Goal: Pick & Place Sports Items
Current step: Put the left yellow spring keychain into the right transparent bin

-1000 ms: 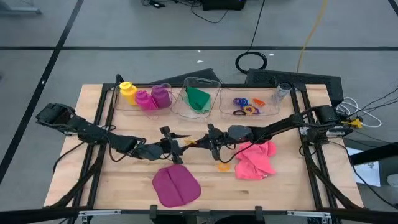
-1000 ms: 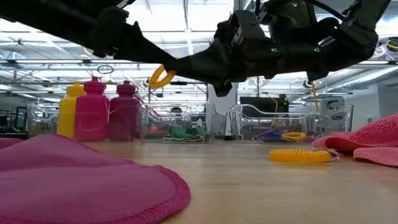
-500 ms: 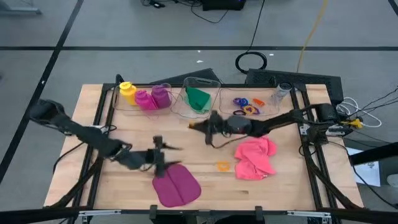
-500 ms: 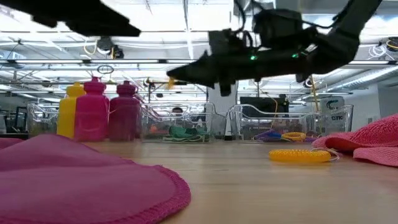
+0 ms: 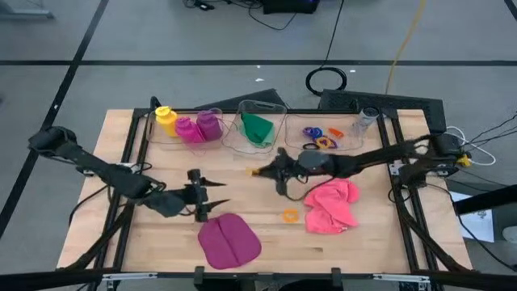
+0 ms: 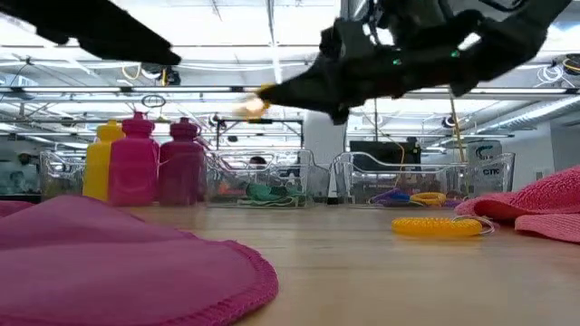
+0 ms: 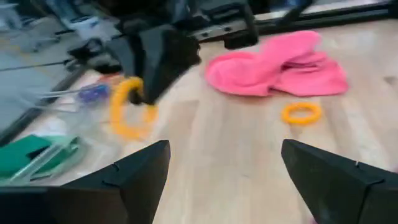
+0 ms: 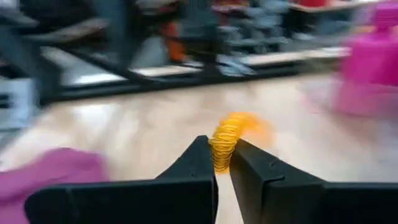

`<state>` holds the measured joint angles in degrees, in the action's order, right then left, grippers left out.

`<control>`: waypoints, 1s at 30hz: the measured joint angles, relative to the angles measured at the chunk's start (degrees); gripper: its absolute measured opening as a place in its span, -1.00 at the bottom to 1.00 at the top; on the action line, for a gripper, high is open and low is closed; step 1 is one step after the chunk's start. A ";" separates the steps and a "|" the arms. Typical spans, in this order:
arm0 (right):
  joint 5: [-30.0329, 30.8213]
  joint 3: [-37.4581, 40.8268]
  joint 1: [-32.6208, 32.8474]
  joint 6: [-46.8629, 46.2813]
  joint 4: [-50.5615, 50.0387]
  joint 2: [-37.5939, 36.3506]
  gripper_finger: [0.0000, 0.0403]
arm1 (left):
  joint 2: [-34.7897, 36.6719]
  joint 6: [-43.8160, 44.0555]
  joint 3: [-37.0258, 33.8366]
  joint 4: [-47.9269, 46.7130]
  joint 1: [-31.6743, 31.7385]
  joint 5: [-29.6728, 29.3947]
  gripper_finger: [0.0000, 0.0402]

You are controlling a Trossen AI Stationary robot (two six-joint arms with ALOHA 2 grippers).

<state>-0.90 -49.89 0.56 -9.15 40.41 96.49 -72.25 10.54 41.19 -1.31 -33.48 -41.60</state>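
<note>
- Right gripper (image 5: 257, 170), fingers pinched together on a small yellow ribbed ring (image 8: 227, 140), hangs above the middle of the wooden table (image 5: 367, 242), just in front of the middle clear plastic bin (image 5: 242, 136) (the ring shows edge-on between the two dark fingers in the right wrist view).
- Left gripper (image 5: 212, 196), jaws spread wide and holding nothing, sits over the table left of centre, just above the rear edge of the round magenta cloth (image 5: 229, 241); the two grippers stand apart.
- Seen from the left wrist, the held ring (image 7: 130, 116) dangles from the other arm's tip, clear of the tabletop.
- Orange ribbed ring (image 5: 290, 215) lies flat on the wood, just beside the crumpled pink cloth (image 5: 331, 205) at centre right.
- Folded green cloth (image 5: 258, 128) rests inside the middle bin.
- Left clear bin (image 5: 156, 134) holds three small bottles upright in a row: yellow bottle (image 5: 166, 120), magenta bottle (image 5: 187, 129), purple bottle (image 5: 209, 125).
- Right clear bin (image 5: 349, 144) holds several small rings (image 5: 318, 137), among them blue, purple, yellow and orange ones.
</note>
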 joint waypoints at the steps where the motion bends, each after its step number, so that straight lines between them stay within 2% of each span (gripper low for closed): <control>1: 1.24 0.02 -0.17 0.49 -3.02 -1.87 -1.00 | -0.01 0.16 0.00 -0.20 0.03 0.03 0.29; 5: 9.07 0.02 0.52 2.75 -15.80 -9.91 -1.00 | -0.09 0.22 0.00 -0.17 -0.11 1.41 0.29; 8: 19.05 0.02 1.14 4.15 -26.17 -15.32 -1.00 | -0.22 0.12 -0.38 1.09 0.09 3.85 0.29; 11: 30.20 0.06 1.76 3.69 -35.51 -19.70 -1.00 | -0.20 -2.06 -2.64 7.85 0.95 10.77 0.29; 13: 34.29 0.47 2.08 2.08 -39.84 -21.77 -1.00 | -0.21 -3.93 -5.33 14.65 2.32 16.79 0.29; 16: 36.96 2.72 1.35 -0.65 -42.04 -23.81 -1.00 | -0.21 -5.29 -9.69 24.28 4.51 24.14 0.29; 18: 37.14 4.37 -0.11 -2.07 -42.04 -24.54 -1.00 | -0.20 -5.06 -12.07 28.07 5.92 26.67 0.29; 22: 36.98 7.57 -4.86 -5.07 -41.99 -24.79 -1.00 | -0.20 -3.19 -14.58 30.14 8.38 27.03 0.29; 30: 36.81 15.42 -15.13 -8.39 -40.91 -24.77 -1.00 | -0.20 -2.73 -15.10 30.06 9.84 27.14 0.29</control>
<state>35.91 -34.47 -14.58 -17.54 -0.50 71.72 -72.44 7.81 26.09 28.75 -23.64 -14.46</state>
